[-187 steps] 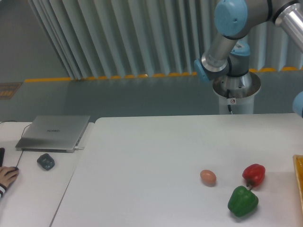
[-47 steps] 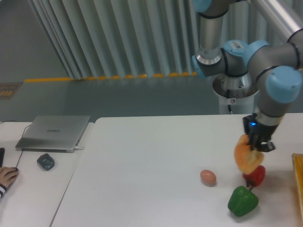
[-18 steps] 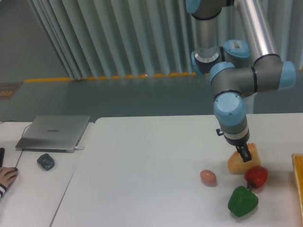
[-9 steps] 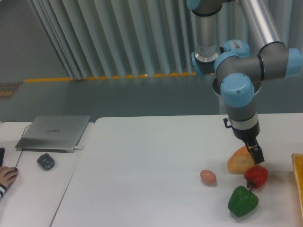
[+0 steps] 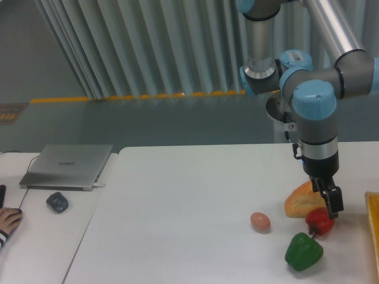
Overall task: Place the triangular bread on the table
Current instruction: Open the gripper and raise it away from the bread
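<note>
The triangular bread (image 5: 301,201), a golden-orange wedge, lies on the white table (image 5: 177,207) at the right, just above the red pepper (image 5: 318,223). My gripper (image 5: 330,201) hangs at the bread's right end, over the red pepper. Its dark fingers look parted and hold nothing. The bread rests on the tabletop on its own.
A tan egg (image 5: 260,221) lies left of the bread and a green pepper (image 5: 304,251) in front of it. A yellow tray edge (image 5: 374,225) shows at the far right. A silver laptop (image 5: 68,165), a dark mouse (image 5: 57,202) and a person's hand (image 5: 9,220) are on the left desk.
The gripper brought the bread down onto the table, let go of it and has shifted right, off the bread. The bread now lies still beside the red pepper.
</note>
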Motion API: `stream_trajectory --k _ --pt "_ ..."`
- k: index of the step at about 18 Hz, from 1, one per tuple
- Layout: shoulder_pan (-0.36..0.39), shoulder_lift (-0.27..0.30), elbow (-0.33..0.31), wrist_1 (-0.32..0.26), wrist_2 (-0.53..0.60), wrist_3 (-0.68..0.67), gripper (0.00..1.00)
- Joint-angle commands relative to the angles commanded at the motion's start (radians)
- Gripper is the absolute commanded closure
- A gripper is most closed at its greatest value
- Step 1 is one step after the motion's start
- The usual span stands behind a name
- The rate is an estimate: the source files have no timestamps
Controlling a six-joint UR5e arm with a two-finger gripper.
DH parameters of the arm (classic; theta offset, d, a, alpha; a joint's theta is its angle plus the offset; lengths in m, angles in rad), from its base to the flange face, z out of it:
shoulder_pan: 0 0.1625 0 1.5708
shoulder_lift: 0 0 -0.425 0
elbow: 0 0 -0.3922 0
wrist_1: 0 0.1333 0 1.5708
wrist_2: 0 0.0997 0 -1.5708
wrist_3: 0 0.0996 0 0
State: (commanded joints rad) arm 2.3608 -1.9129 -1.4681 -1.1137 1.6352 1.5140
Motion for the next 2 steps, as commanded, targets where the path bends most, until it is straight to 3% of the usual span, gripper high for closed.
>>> stream_trajectory --k 2 --pt "0.000 0.000 -0.009 -0.002 -0.006 0.000 0.00"
